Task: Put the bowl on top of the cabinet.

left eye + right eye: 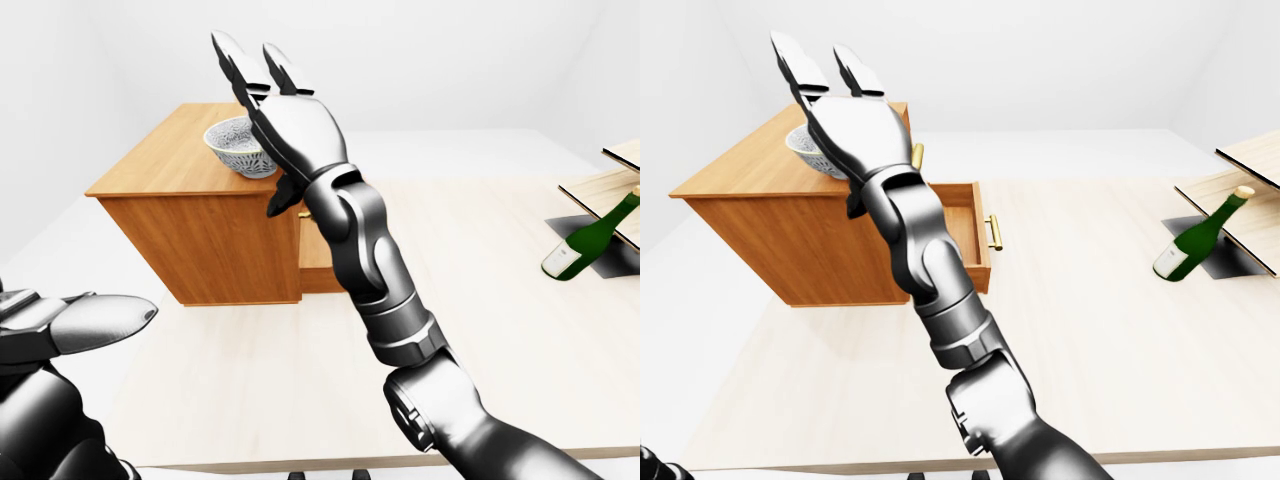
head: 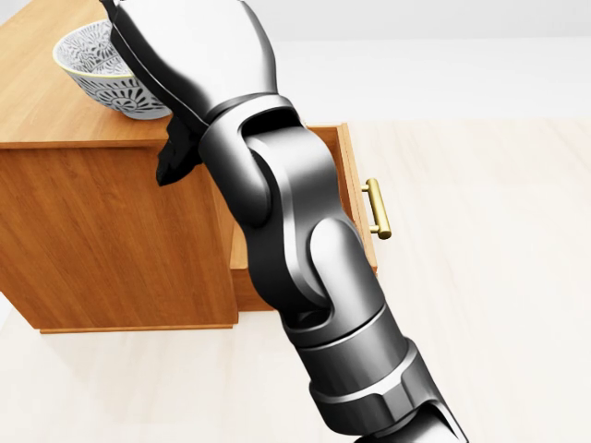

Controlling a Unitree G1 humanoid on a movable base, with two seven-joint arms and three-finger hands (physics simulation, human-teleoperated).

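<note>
- cabinet (image 1: pixel 200 235): the reference landmark. it has a flat wooden top, and the right arm covers part of its right side in every view.
- bowl (image 2: pixel 97 69): stands on the cabinet's top, near the top's right edge in the head view. it is upright with its mouth up and its axis vertical; being round, it has no long axis. its right rim is hidden behind the right hand.
- right hand (image 1: pixel 295 130): raised above the cabinet's top, just beside the bowl. its fingers (image 1: pixel 228 55) are straight and spread wide, holding nothing. the head view's top edge cuts them off. contact between hand and bowl cannot be told.
- left hand (image 1: pixel 85 318): low and well left of the cabinet in the left-eye view, cut off by the edge. whether it is spread or closed cannot be told.
- drawer (image 1: pixel 965 235): pulled out at the cabinet's right, largely behind the arm, with its brass handle (image 2: pixel 377 209) visible.
- bottle (image 1: pixel 590 238): green, well right of the cabinet, tilted.
</note>
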